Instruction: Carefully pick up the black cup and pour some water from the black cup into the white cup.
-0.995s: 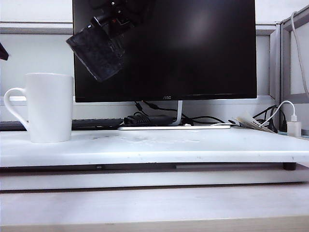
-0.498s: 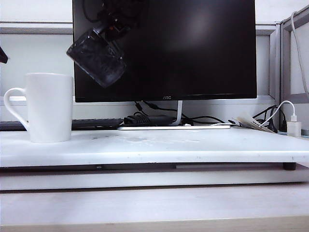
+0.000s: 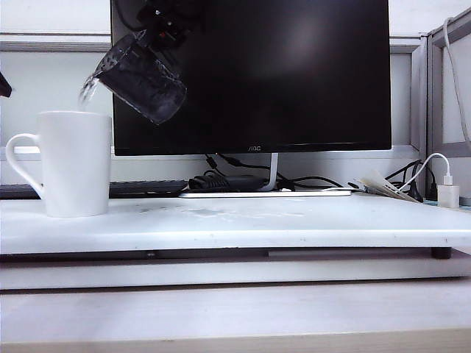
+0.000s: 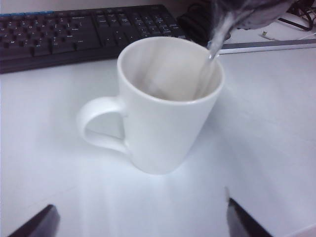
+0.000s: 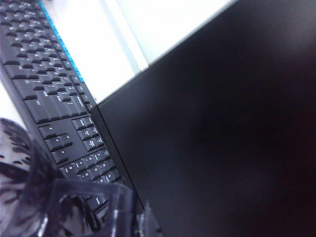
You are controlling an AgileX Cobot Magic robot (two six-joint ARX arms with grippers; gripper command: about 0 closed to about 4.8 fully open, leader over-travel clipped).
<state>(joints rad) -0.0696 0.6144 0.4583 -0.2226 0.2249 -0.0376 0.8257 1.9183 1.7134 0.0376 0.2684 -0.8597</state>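
The black cup (image 3: 140, 77) hangs tilted above the table, its mouth toward the white cup (image 3: 73, 162). My right gripper (image 3: 168, 26) is shut on the black cup from above, dark against the monitor. A thin stream of water (image 3: 88, 92) falls from the rim into the white cup. In the left wrist view the white cup (image 4: 163, 113) stands upright with its handle to one side, and the water (image 4: 212, 54) runs down its inner wall from the black cup (image 4: 252, 10). My left gripper (image 4: 140, 224) is open just short of the white cup, holding nothing. The right wrist view shows the black cup (image 5: 49, 197) close up.
A large black monitor (image 3: 250, 73) stands behind the cups, with a black keyboard (image 4: 84, 29) at its foot. Cables (image 3: 228, 180) and a white charger (image 3: 447, 195) lie at the back right. The white table (image 3: 294, 228) ends in a front edge.
The black cup has tipped further, and its rim has swung left over the white cup. Water now streams out of it. The left gripper has not moved.
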